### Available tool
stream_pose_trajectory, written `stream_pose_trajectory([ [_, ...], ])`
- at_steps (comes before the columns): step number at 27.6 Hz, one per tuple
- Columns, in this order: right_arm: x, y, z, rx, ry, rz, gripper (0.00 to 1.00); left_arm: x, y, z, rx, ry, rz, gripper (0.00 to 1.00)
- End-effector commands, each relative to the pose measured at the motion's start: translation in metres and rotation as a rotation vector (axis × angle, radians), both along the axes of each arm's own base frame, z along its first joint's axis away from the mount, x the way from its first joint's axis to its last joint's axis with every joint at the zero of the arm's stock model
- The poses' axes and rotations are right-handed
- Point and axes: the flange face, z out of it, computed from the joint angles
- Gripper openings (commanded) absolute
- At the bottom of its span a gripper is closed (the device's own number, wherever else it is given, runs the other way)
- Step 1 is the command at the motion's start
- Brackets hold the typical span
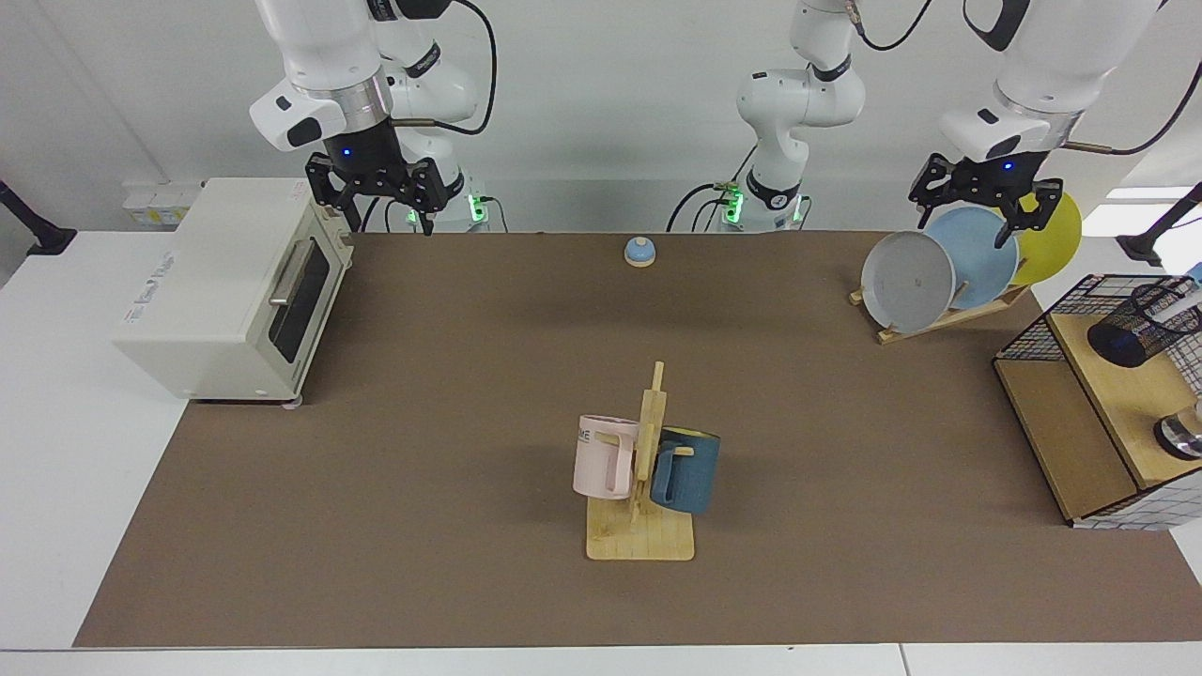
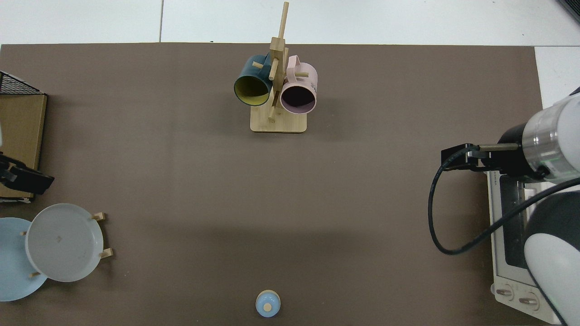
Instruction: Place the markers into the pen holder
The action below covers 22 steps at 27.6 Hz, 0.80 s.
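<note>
The pen holder (image 1: 1139,331), a black mesh cup, stands on the upper wooden shelf of a wire rack at the far right of the facing view. The marker (image 1: 1185,292), white with a blue end, leans inside it and sticks out of the top. My left gripper (image 1: 973,208) hangs open and empty above the plate rack, well away from the holder. In the top view only its edge (image 2: 25,179) shows at the left border. My right gripper (image 1: 376,208) waits open beside the toaster oven's top corner, and its arm (image 2: 466,156) shows at the right of the top view.
A white toaster oven (image 1: 216,291) stands at one end of the brown mat. A wooden mug tree (image 1: 643,469) holds a pink and a blue mug. Plates lean in a rack (image 1: 948,272). A small blue bell (image 1: 639,252) sits near the arm bases. The wire rack (image 1: 1071,441) holds wooden shelves.
</note>
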Motion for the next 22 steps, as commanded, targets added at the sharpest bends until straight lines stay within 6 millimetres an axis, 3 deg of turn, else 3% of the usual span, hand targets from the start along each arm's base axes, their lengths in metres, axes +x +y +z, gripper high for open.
stream_pose_trajectory([
  [1,-0.003,-0.002,0.003,0.006,-0.015,-0.017,1.00,-0.001,-0.006,0.002,-0.080,-0.033,0.134,1.00],
  [22,-0.003,-0.002,0.003,0.006,-0.016,-0.017,1.00,0.013,-0.006,0.011,-0.102,-0.004,0.179,1.00],
])
